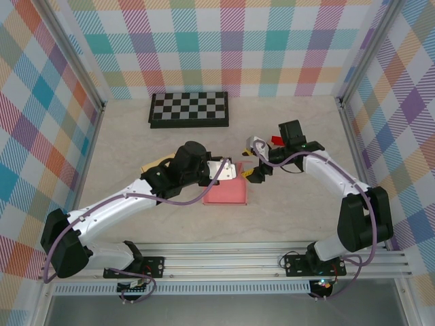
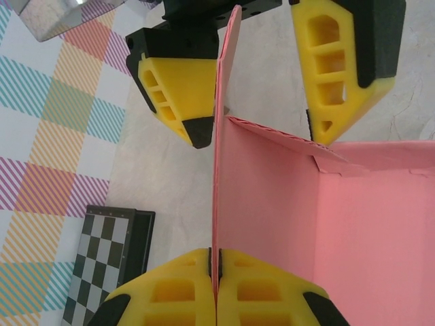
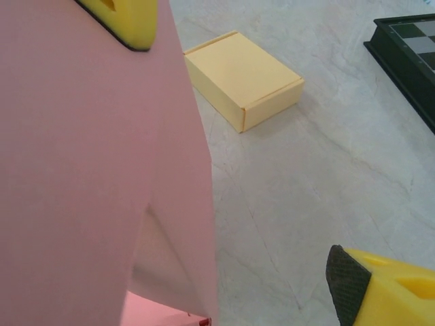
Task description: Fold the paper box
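The pink paper box (image 1: 228, 191) lies partly folded at the middle of the table, with one wall (image 2: 262, 210) standing upright. My left gripper (image 2: 217, 288) is shut on the near edge of that upright wall, which is pinched between its yellow fingers. My right gripper (image 2: 264, 136) is open and straddles the same wall from the far end. One of its fingers (image 2: 180, 95) sits close against the outer face, the other (image 2: 340, 68) stands well off the inner side. In the right wrist view the pink wall (image 3: 88, 170) hides one finger, and the other fingertip (image 3: 380, 285) shows at the lower right.
A folded yellow box (image 3: 241, 78) lies on the table left of the pink one, also seen as the yellow box (image 1: 155, 165) behind my left arm. A black chessboard (image 1: 189, 109) sits at the back. Plaid walls and metal posts enclose the table.
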